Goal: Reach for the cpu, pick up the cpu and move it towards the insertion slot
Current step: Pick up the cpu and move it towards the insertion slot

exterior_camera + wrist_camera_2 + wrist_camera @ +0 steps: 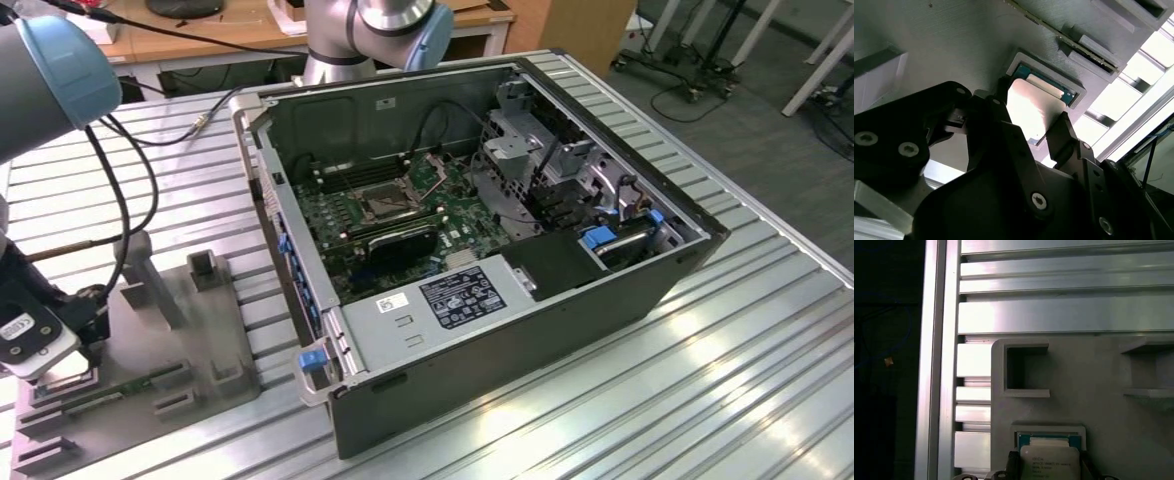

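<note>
The cpu (1029, 107), a small square chip with a pale metal top, lies flat in a framed recess of the grey fixture tray (200, 330). In both wrist views my gripper (1034, 107) straddles it, and one black finger (1066, 135) presses against each of two opposite edges. The first wrist view shows the cpu (1050, 460) between the gripper (1049, 462) fingertips, still seated in the recess. In the exterior view the gripper (60, 375) hangs low over the tray at the exterior view's left. The insertion slot (378, 203) sits on the green board inside the open case.
The open computer case (534, 300) lies on its side on the ribbed metal table (747, 380), to the exterior view's right of the tray. Upright grey blocks (203, 268) stand on the tray. A memory stick (120, 388) rests in the tray beside the gripper. Cables (127, 200) trail from the arm.
</note>
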Tool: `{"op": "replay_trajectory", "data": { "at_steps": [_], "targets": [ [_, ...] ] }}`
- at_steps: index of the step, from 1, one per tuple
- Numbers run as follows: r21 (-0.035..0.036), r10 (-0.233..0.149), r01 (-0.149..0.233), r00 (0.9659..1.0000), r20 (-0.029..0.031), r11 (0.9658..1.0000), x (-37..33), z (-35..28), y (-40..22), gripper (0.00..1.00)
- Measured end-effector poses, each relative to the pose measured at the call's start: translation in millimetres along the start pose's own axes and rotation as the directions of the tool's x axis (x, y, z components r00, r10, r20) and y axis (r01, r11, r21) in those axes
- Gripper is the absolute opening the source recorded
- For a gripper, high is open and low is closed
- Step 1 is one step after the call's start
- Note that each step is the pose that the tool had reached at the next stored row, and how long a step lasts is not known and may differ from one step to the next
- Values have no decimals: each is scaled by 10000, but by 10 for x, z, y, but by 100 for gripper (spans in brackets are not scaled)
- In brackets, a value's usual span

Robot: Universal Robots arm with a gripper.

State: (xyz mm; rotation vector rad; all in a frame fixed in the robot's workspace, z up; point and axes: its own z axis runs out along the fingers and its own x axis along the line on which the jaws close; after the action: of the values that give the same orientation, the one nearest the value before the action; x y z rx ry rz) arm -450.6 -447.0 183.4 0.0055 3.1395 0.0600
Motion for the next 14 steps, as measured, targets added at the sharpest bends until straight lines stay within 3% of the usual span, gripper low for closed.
{"op": "replay_trajectory", "data": {
  "at_steps": [7,14],
  "targets": [
    [0,0,0,10000,-3,10000,0,-49,2,55],
    [-1,0,0,10000,-2,10000,0,-57,2,55]
  ]
}}
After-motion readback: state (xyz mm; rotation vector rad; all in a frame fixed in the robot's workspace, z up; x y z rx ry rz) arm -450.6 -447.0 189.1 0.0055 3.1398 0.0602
